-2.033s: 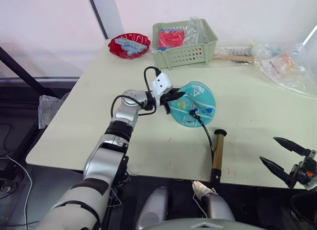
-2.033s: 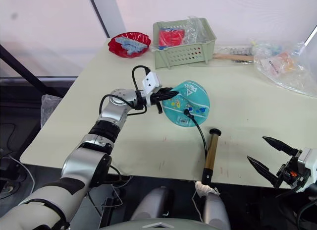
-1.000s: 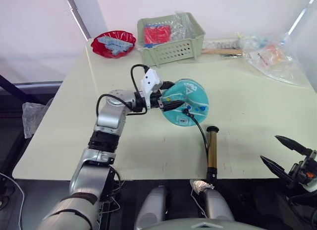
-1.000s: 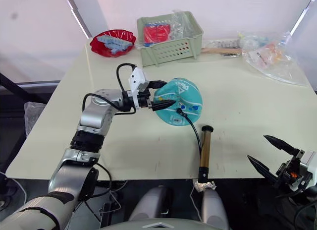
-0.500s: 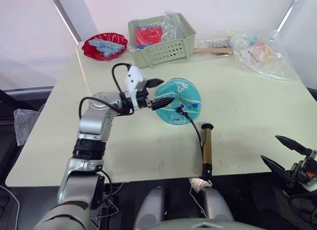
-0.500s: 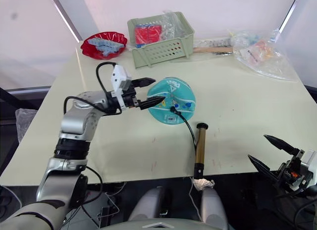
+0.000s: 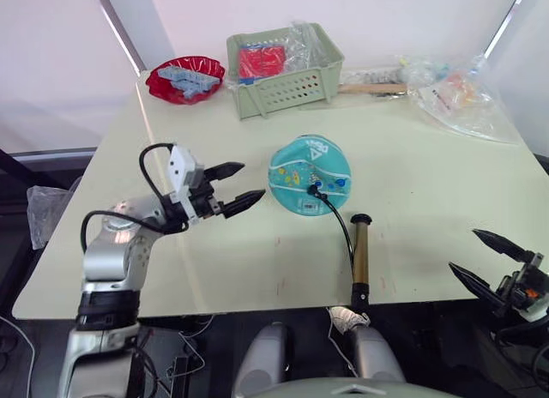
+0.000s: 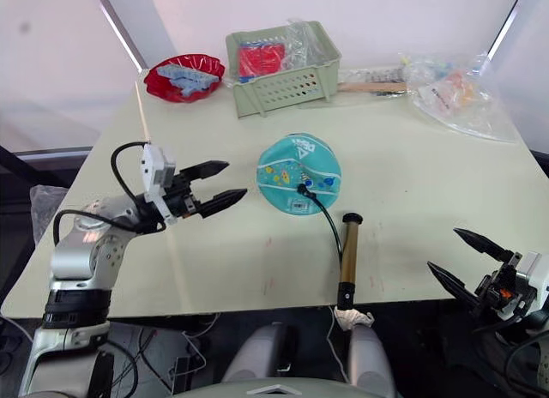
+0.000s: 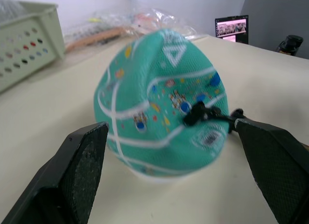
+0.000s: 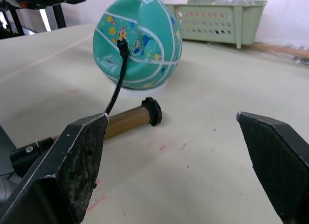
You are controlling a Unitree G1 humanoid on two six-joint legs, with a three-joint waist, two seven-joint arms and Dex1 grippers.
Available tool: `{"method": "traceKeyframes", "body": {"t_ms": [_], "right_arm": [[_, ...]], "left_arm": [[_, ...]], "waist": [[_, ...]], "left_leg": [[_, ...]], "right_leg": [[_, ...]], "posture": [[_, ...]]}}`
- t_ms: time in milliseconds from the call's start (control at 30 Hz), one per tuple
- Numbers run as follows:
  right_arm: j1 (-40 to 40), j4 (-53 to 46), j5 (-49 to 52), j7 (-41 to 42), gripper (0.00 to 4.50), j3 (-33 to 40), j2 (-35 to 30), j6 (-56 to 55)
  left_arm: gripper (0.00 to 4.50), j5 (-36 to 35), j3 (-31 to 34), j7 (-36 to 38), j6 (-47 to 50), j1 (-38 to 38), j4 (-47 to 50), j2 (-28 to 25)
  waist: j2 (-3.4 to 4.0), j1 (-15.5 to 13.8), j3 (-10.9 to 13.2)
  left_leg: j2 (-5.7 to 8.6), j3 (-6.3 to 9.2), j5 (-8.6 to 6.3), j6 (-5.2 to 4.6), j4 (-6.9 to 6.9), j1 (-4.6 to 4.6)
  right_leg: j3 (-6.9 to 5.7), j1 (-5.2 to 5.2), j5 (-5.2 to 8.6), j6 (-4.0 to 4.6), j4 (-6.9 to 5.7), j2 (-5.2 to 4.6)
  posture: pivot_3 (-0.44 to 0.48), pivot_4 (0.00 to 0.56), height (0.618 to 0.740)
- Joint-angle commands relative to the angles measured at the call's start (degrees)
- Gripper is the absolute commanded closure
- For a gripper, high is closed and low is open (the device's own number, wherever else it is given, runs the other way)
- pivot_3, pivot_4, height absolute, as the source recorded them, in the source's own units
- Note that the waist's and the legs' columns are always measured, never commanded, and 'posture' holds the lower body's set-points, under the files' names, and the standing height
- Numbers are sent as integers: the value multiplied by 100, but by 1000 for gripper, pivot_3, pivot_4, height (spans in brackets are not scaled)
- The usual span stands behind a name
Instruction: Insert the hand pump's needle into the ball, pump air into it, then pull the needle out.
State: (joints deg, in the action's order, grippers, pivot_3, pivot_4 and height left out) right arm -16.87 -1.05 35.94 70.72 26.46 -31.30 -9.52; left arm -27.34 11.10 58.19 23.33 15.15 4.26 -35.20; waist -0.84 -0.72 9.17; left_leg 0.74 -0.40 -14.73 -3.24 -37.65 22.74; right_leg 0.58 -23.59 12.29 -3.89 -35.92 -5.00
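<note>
Starting on your left, the left gripper (image 7: pixel 233 185) hangs wide open and empty, apart from the ball (image 7: pixel 309 175) at mid-table, so nothing steadies it. The needle (image 7: pixel 314 192) sits in the ball; tugging the hand pump (image 7: pixel 359 261) could roll it or yank the fitting out. Your right gripper (image 8: pixel 461 257), spread wide, waits off the table's near edge.

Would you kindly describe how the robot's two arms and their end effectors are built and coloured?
The left arm is silver-grey metal with black joint bands and a looping black cable; a white box sits at the wrist. The left end effector has two tapering black fingers. The right end effector has matching pointed black fingers, with a small orange-red detail at its base.
</note>
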Motion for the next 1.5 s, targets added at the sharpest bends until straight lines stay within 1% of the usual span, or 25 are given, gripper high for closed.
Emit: {"method": "traceKeyframes", "body": {"t_ms": [33, 167, 433, 633, 1067, 1333, 1500], "right_arm": [[126, 93, 26, 70, 0, 50, -114, -79], [265, 290, -25, 49, 0, 34, -158, -102], [404, 668, -136, 127, 0, 31, -186, -222], [426, 915, -175, 207, 0, 86, -268, -321], [404, 1500, -203, 375, 0, 152, -403, -600], [423, 1410, -75, 478, 0, 131, -454, -514], [385, 1214, 125, 706, 0, 139, -583, -308]], "left_arm": [[31, -153, 357, -89, -128, -423, 317, -116], [31, -87, 530, -169, -278, -978, 359, -143], [31, 79, 813, -172, -967, -2236, 278, -81], [31, 129, 967, -211, -1443, -2834, 99, -43], [31, 110, 1086, -267, -1760, -3186, -142, -97], [31, 182, 922, -127, -1849, -3130, -152, -146], [31, 253, 662, 37, -1756, -3107, 83, -251]], "waist": [[1, 11, -1], [2, -3, -1], [3, 3, -1], [4, -7, -2], [5, -3, -3], [5, -3, -3], [7, -4, -4]], "left_leg": [[-1, 0, 0, 0, 0, 0], [-2, 0, 0, 0, -1, -2], [-4, 0, -1, 1, -1, -1], [-5, 5, -1, 2, -1, 0], [-5, 8, -1, 2, -1, 1], [-5, 8, -1, 2, -1, 1], [-5, 8, -1, 2, -1, 2]], "right_leg": [[0, 0, -1, 2, 0, 1], [0, 0, -2, 5, -1, -3], [0, -1, -3, 7, 1, -36], [15, 0, -5, 11, 1, -47], [15, 0, -6, 12, 2, -48], [15, 0, -5, 12, 2, -48], [15, 0, -6, 12, 2, -48]], "posture": [[0, 150, 737], [0, 150, 737], [0, 150, 737], [0, 150, 737], [0, 150, 737], [0, 150, 737], [0, 150, 737]]}}
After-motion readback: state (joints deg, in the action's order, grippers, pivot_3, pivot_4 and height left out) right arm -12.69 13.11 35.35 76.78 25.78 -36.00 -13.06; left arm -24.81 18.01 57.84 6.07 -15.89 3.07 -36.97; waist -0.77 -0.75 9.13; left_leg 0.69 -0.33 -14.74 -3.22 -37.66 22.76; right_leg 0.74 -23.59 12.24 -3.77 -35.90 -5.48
